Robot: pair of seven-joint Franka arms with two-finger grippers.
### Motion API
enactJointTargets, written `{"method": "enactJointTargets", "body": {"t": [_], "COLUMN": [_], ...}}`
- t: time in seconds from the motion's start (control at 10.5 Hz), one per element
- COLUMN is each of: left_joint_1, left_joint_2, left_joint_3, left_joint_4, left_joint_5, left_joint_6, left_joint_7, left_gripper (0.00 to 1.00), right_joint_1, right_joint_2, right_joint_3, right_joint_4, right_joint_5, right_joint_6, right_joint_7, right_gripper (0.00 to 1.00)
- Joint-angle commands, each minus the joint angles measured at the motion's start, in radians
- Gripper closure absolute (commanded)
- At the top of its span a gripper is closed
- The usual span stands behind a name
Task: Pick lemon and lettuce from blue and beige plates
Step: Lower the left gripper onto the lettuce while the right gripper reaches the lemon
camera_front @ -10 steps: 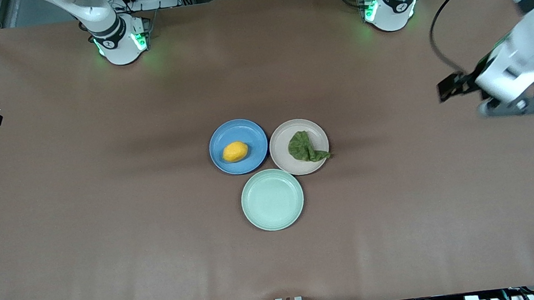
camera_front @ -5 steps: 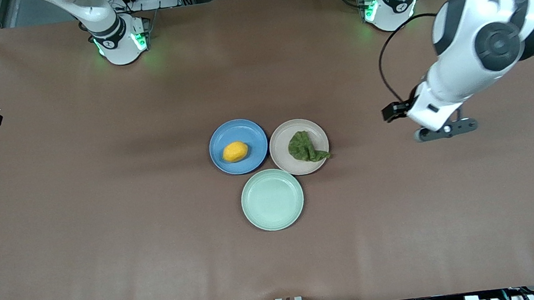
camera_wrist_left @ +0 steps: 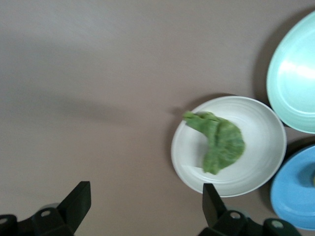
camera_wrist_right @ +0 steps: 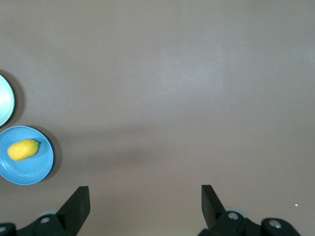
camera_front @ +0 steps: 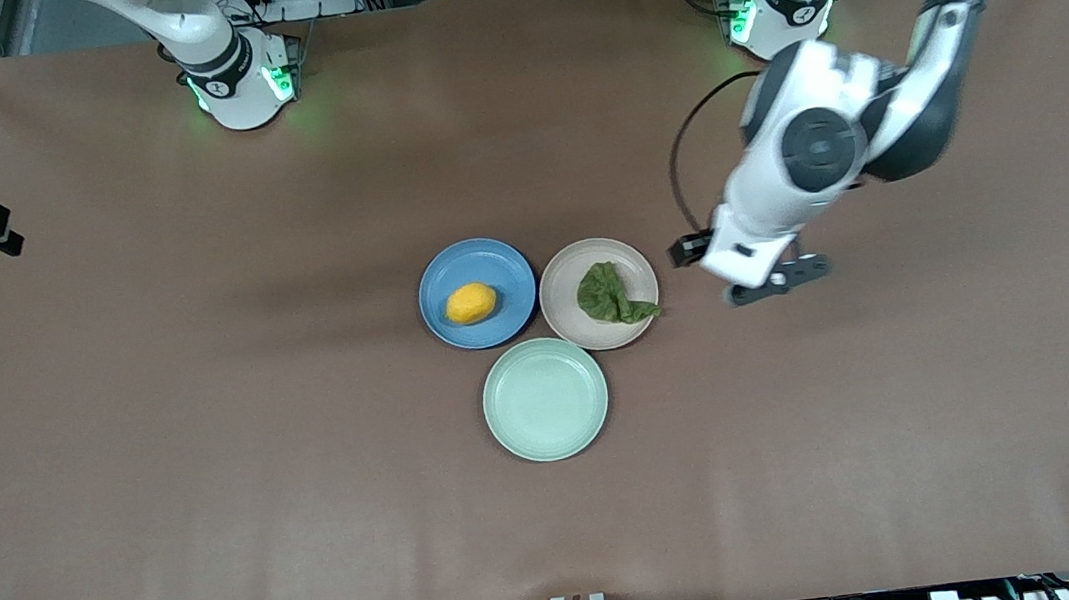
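On the brown table (camera_front: 207, 428), both empty end effectors gape: left (camera_front: 776, 279) beside the beige plate (camera_front: 569, 321), right (camera_wrist_right: 142, 209) over bare table.

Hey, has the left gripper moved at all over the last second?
Yes. The left gripper has swept in from the left arm's end of the table toward the beige plate and now hangs open just beside it.

Both arms are showing glossy white shells with black joint bands; the bases are glowing green at the collars. A black cable is looping off the left arm's wrist. The left end effector (camera_front: 778, 278) is wearing dark grey fingers (camera_wrist_left: 74, 204) with small round screws; the right end effector (camera_wrist_right: 142, 209) is looking identical.
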Motion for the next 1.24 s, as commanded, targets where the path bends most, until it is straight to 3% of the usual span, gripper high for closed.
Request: {"method": "enactJointTargets", "body": {"t": [0.0,0.38,0.48,0.86,0.95,1.14], "left_joint_1": [-0.078,-0.132,-0.133,-0.173,-0.178,-0.184], "left_joint_2": [0.097,0.243,0.268,0.32,0.328,0.343], "left_joint_3": [0.005,0.005,0.005,0.012,0.012,0.014], "left_joint_4": [0.018,0.041,0.039,0.03,0.029,0.03], "left_joint_5": [0.082,0.096,0.101,0.142,0.148,0.174], "left_joint_6": [0.093,0.306,0.343,0.364,0.362,0.362], "left_joint_7": [-0.179,-0.284,-0.307,-0.313,-0.312,-0.312], "left_gripper": [0.0,0.04,0.1,0.14,0.21,0.45], "right_joint_1": [0.033,0.108,0.139,0.32,0.351,0.366], "right_joint_2": [-0.002,0.049,0.056,0.128,0.166,0.222], "right_joint_3": [0.005,0.005,0.005,0.005,0.005,0.005], "right_joint_4": [-0.044,-0.069,-0.087,-0.202,-0.202,-0.213], "right_joint_5": [0.0,0.0,0.0,0.002,0.003,0.095], "right_joint_6": [0.048,0.07,0.084,0.171,0.182,0.24], "right_joint_7": [0.084,0.292,0.357,0.625,0.68,0.736], "right_gripper": [0.0,0.0,0.0,0.0,0.0,0.0]}}
